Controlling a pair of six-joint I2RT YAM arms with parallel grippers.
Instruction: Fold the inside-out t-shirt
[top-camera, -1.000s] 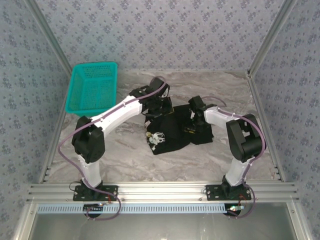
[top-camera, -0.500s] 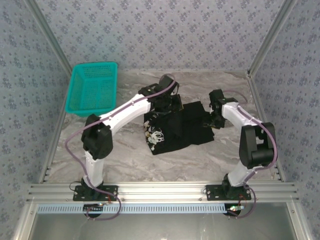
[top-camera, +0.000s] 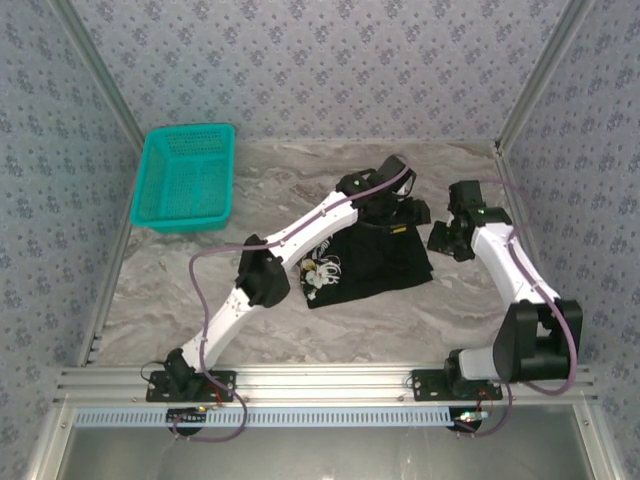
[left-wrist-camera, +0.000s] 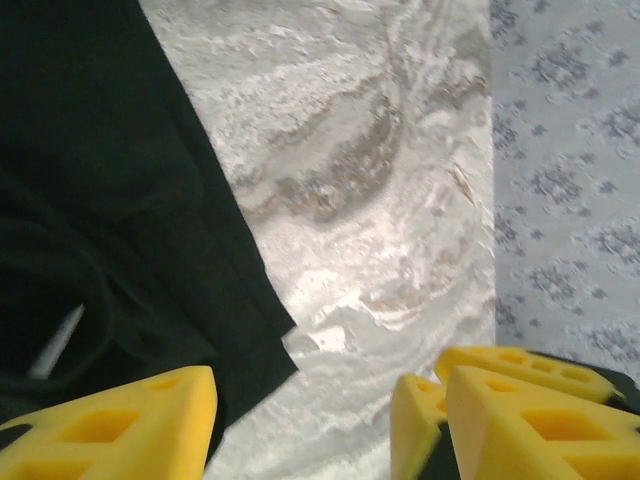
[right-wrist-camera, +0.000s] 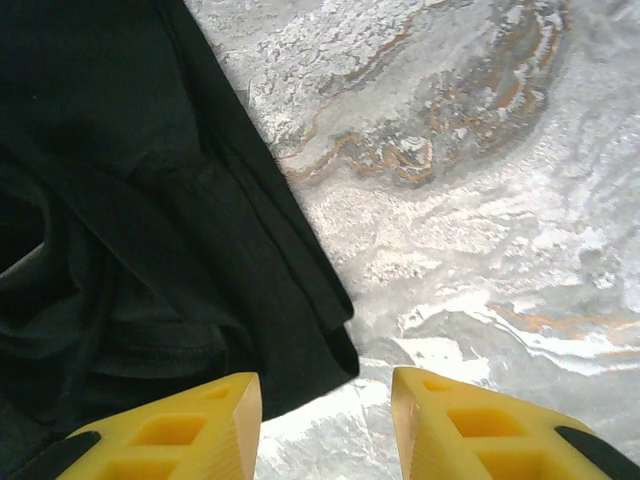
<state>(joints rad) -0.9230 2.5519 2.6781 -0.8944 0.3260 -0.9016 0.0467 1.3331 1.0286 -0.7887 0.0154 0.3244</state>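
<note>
Yellow-fingered left gripper (left-wrist-camera: 308, 405) stands open, empty, beside t-shirt (left-wrist-camera: 100, 200).

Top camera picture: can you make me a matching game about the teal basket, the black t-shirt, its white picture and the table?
1. teal plastic mesh basket
2. black cloth t-shirt
3. white printed graphic
4. grey marbled table

a. under everything
b. far left corner
c. table's middle
d. shirt's left end

Pairs: 1-b, 2-c, 3-d, 4-a.
</note>
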